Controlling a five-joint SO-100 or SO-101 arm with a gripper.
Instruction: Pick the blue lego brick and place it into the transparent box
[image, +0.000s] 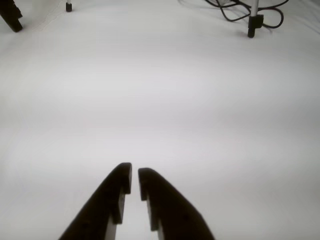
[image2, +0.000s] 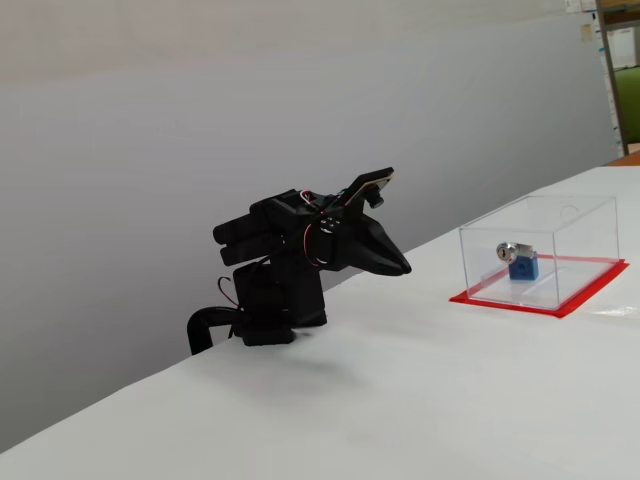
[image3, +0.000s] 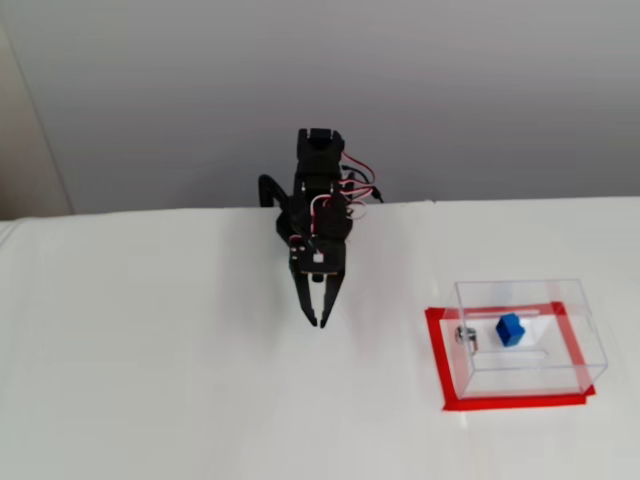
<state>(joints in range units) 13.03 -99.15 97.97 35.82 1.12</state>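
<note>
The blue lego brick (image2: 522, 266) lies inside the transparent box (image2: 570, 235), next to the silver lock (image2: 507, 251) on one wall. The box stands within a red tape outline (image2: 590, 291). In the fixed view from above, the brick (image3: 510, 329) sits in the box (image3: 530, 372) at the right. My gripper (image3: 319, 322) is folded back near the arm's base, left of the box and well apart from it. Its jaws are shut and empty, with only a narrow slit between the fingertips (image: 125, 175) in the wrist view. The side view shows the gripper (image2: 403, 268) above the table.
The wrist view shows bare white table (image: 160, 100), with a stand leg and black cables (image: 252, 22) at the top right and two more stand feet (image: 12, 21) at the top left. The table's back edge runs behind the arm (image3: 320, 200), against a grey wall.
</note>
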